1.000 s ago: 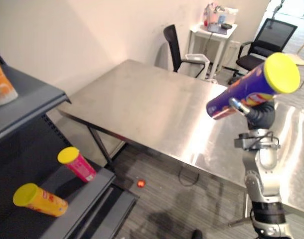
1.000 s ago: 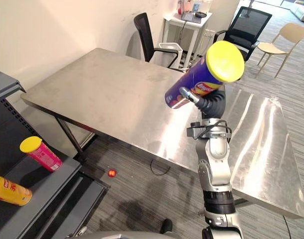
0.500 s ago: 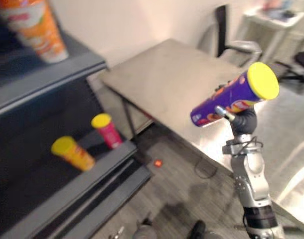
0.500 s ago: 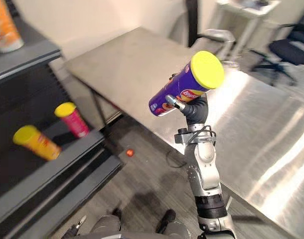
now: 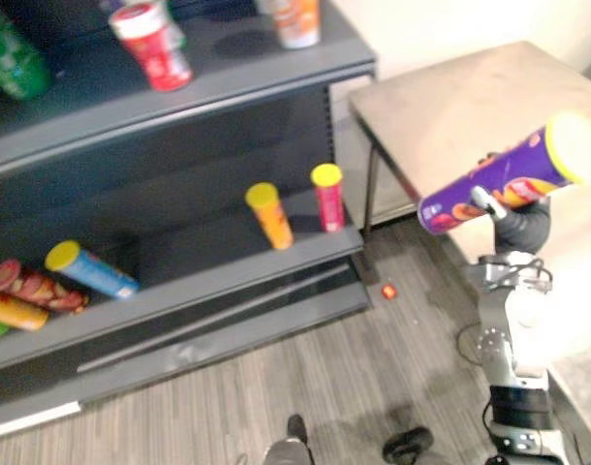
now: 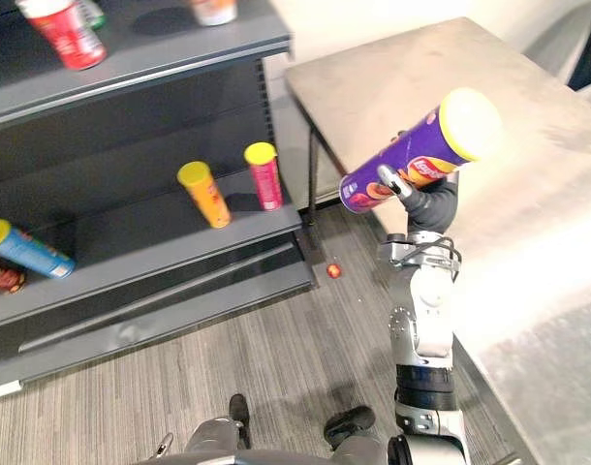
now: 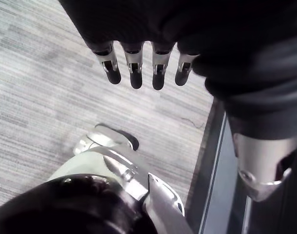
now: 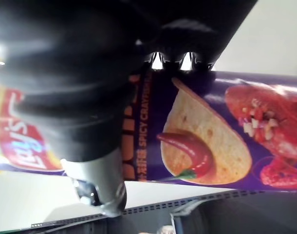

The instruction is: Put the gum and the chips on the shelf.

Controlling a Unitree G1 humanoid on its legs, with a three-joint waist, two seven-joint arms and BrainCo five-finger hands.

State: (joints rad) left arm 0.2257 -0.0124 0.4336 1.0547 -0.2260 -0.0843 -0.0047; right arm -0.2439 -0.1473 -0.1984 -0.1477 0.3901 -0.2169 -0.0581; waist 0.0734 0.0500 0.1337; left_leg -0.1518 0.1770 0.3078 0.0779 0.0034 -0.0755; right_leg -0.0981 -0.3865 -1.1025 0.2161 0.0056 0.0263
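Chips can (image 6: 412, 153) juts from the right hand's (image 6: 426, 205) curled grip; left hand (image 7: 135, 63) slack. Its overhang could clip the shelf (image 6: 131, 242).

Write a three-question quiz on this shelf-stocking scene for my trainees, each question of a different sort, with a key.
1. True or false: the right hand is curled round the purple chips can.
2. Where do the orange can and the pink can stand? A) on the table; B) on the lower board of the shelf; C) on the carpet.
3. What lies on the floor near the shelf's corner?

Key: 1 true; 2 B; 3 a small red object.
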